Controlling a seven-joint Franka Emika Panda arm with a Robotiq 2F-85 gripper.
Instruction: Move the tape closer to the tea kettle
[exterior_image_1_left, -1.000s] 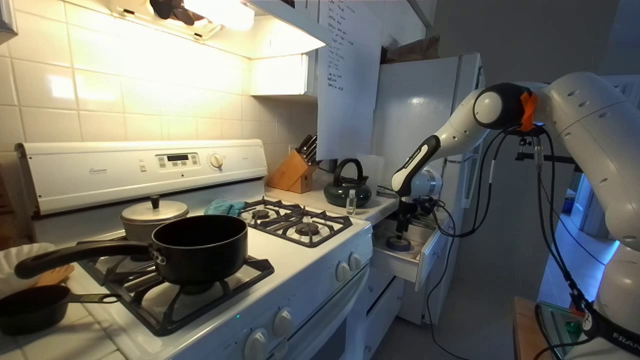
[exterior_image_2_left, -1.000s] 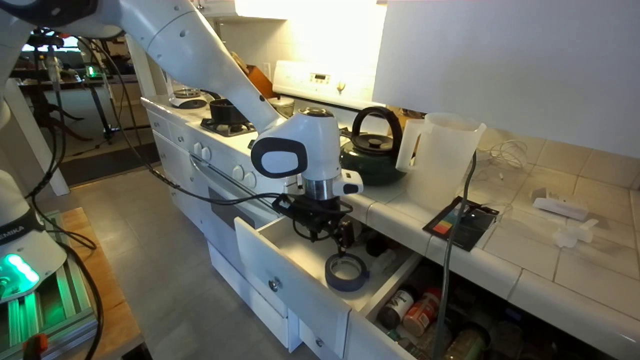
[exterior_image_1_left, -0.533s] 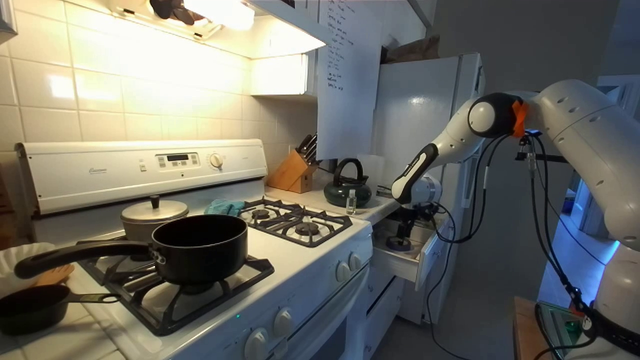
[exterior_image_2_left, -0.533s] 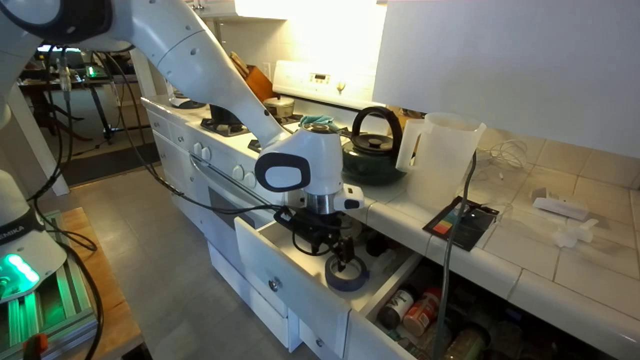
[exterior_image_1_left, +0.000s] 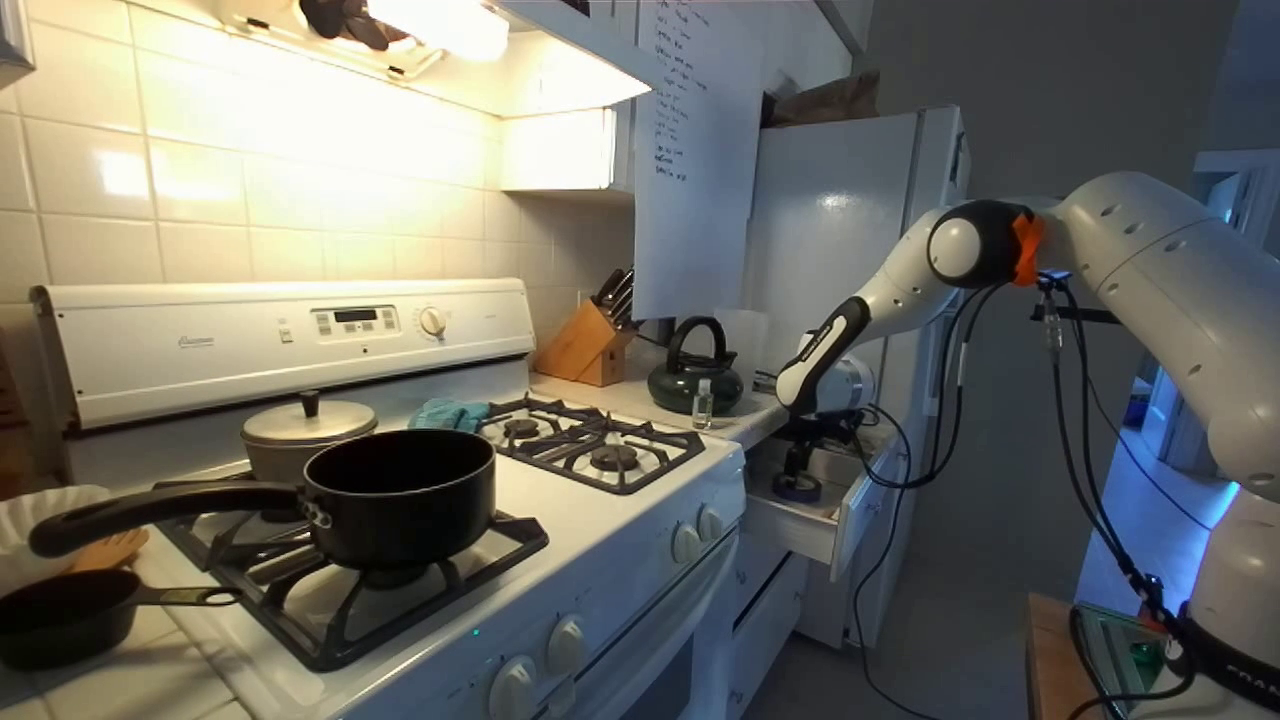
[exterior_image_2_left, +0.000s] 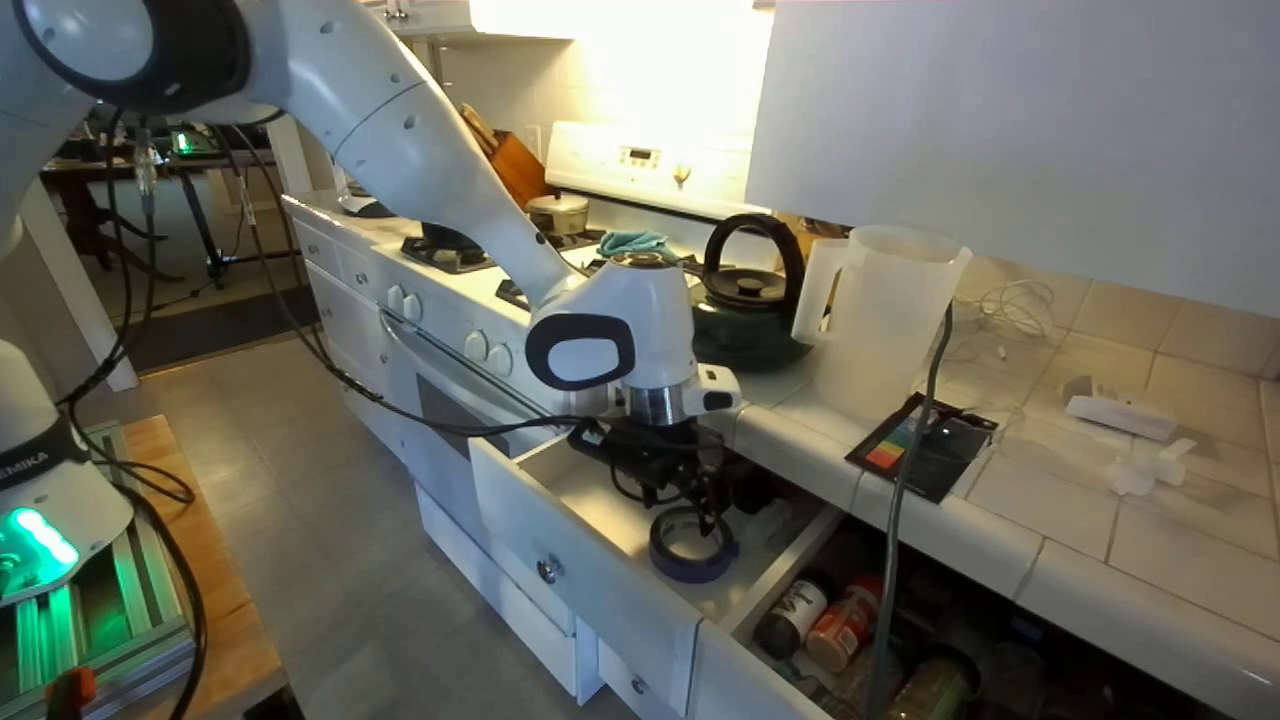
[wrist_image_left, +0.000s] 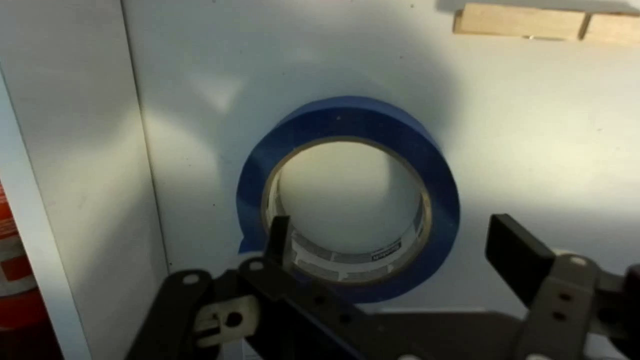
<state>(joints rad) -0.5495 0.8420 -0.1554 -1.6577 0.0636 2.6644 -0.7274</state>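
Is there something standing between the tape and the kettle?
Yes, the counter edge: the tape lies in the open drawer, lower than the counter where the kettle stands, so it must likely be lifted over. A jug stands beside the kettle.

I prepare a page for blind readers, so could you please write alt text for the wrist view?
A roll of blue tape lies flat in a white drawer; the open black gripper is at the bottom, one fingertip hiding part of the roll's lower left, the other right of it. A wooden piece lies at top right.
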